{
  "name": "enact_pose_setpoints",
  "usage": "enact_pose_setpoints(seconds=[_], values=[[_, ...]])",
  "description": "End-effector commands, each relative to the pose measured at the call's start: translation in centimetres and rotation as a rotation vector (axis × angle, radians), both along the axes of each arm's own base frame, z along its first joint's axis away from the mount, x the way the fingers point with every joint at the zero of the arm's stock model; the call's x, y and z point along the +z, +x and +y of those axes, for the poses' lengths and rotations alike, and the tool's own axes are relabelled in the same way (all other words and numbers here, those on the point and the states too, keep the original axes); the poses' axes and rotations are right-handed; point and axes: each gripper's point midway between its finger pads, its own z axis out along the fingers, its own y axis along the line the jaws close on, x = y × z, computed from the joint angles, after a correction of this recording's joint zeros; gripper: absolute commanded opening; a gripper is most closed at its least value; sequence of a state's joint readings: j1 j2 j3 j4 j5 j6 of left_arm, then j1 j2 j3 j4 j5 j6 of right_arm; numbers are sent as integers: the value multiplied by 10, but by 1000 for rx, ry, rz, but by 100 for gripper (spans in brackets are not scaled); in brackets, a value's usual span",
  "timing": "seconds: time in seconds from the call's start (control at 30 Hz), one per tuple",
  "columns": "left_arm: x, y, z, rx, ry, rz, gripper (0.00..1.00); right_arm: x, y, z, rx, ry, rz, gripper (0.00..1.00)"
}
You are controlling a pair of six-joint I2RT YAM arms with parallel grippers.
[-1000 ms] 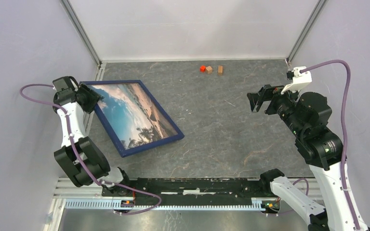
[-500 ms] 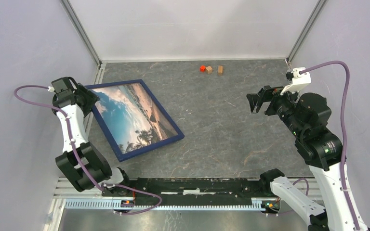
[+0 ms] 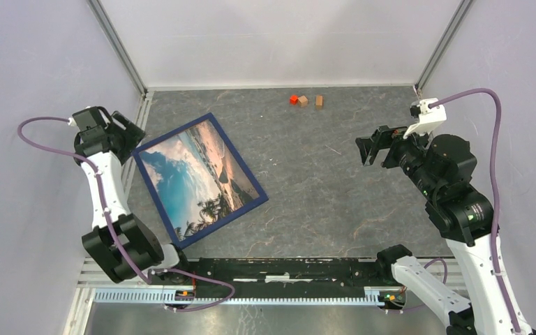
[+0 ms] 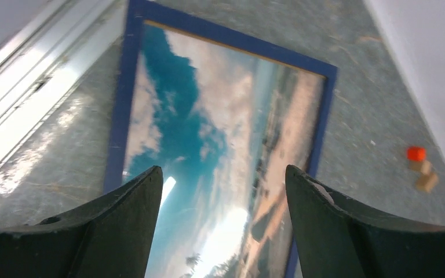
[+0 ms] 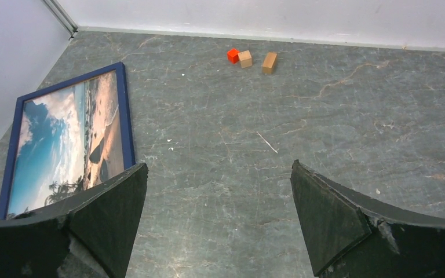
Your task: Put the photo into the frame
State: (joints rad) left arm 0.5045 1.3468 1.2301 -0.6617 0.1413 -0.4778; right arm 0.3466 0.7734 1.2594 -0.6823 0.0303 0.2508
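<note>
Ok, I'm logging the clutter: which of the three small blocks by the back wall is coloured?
The red block, leftmost of the row in the top view; the middle block and the right block are plain tan wood.

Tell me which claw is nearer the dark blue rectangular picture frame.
Left. The left claw hovers open beside the frame's left corner; the right claw hangs far off to its right, across the table.
</note>
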Motion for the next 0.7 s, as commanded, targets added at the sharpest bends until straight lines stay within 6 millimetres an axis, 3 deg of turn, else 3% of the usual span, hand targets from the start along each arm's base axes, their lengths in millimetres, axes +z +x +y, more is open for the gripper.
enact_pose_setpoints(seconds=[0.0,0.1,0.17,0.3,0.47,0.57,0.67], values=[[99,10,-51,-208,85,-256,83,29,-2,0,32,-33,-92,98],[158,4,-111,-409,161,-392,84,45,-6,-4,31,-59,-141,98],[198,-11,-151,-544,186,-507,84,55,-10,-9,19,-81,-178,98],[282,-64,-206,-741,240,-794,84,78,-19,-15,13,-97,-261,98],[379,-163,-231,-818,345,-1217,88,97,-30,-21,3,-95,-341,98],[413,-218,-233,-797,436,-1396,91,106,-36,-23,0,-84,-378,98],[431,-253,-228,-742,492,-1479,93,112,-42,-25,-3,-73,-407,98]])
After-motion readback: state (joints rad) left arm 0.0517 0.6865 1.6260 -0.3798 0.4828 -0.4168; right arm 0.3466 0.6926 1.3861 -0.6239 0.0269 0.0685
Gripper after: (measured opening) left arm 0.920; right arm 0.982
